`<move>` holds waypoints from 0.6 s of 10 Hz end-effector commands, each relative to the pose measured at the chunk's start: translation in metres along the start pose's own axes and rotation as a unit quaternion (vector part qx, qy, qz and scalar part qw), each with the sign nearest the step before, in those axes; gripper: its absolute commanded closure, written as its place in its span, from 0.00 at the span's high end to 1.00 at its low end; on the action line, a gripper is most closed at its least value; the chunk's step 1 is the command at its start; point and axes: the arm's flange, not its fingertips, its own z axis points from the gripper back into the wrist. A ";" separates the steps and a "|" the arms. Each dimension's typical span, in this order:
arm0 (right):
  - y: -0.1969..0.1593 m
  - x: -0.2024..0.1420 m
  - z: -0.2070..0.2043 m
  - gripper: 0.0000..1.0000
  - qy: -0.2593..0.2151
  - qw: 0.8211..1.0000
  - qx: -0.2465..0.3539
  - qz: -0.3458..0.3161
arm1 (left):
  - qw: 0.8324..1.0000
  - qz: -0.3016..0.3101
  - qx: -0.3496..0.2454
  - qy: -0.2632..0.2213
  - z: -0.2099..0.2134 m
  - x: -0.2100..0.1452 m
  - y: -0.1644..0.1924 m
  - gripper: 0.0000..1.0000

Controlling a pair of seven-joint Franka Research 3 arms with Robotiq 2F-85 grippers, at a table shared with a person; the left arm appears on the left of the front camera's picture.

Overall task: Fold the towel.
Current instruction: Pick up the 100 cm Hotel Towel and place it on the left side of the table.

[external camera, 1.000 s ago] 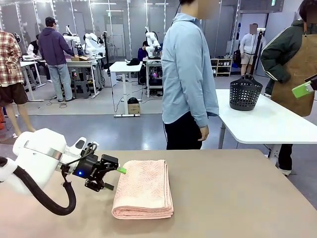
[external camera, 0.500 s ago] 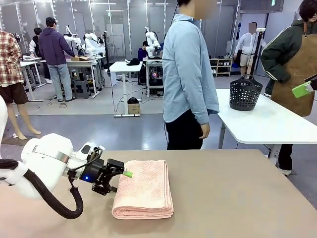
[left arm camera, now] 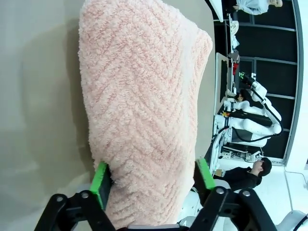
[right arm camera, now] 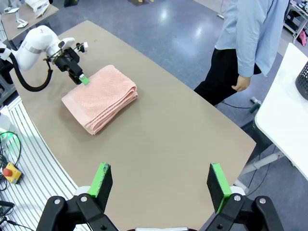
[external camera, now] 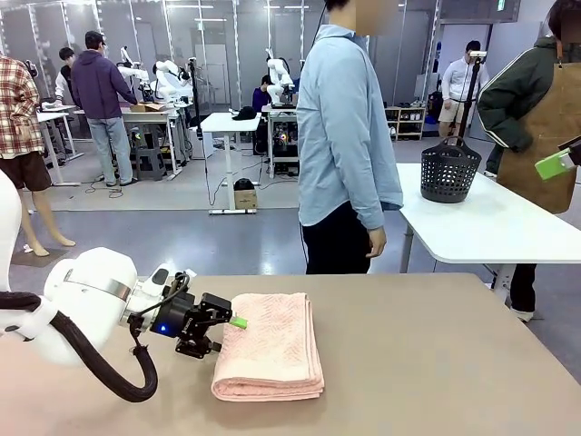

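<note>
The towel (external camera: pixel 269 346) is seen folded into a thick stack on the tan table (external camera: pixel 436 363), towards the robot's left. Its left edge is straddled by the left gripper (left arm camera: pixel 152 179), green pads touching the cloth on either side. The right gripper (right arm camera: pixel 161 182) is held wide open and empty, high above the table.
</note>
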 end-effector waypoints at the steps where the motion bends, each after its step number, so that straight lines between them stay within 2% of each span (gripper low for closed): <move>1: 0.000 0.002 -0.002 1.00 0.002 1.000 -0.006 -0.008 | 0.999 -0.019 -0.027 -0.010 -0.009 0.002 0.003 0.26; 2: 0.000 0.002 -0.002 1.00 0.002 1.000 -0.006 -0.008 | 0.999 -0.021 -0.027 -0.013 -0.009 0.002 0.002 0.00; 4: 0.000 0.002 -0.002 1.00 0.002 1.000 -0.006 -0.008 | 0.999 -0.024 -0.029 -0.015 -0.008 0.002 0.002 0.00; 5: 0.000 0.002 -0.002 1.00 0.002 1.000 -0.006 -0.008 | 0.999 -0.024 -0.028 -0.015 -0.009 0.002 0.003 0.07; 6: 0.000 0.002 -0.002 1.00 0.002 1.000 -0.006 -0.008 | 0.999 -0.025 -0.028 -0.013 -0.010 0.002 0.003 0.00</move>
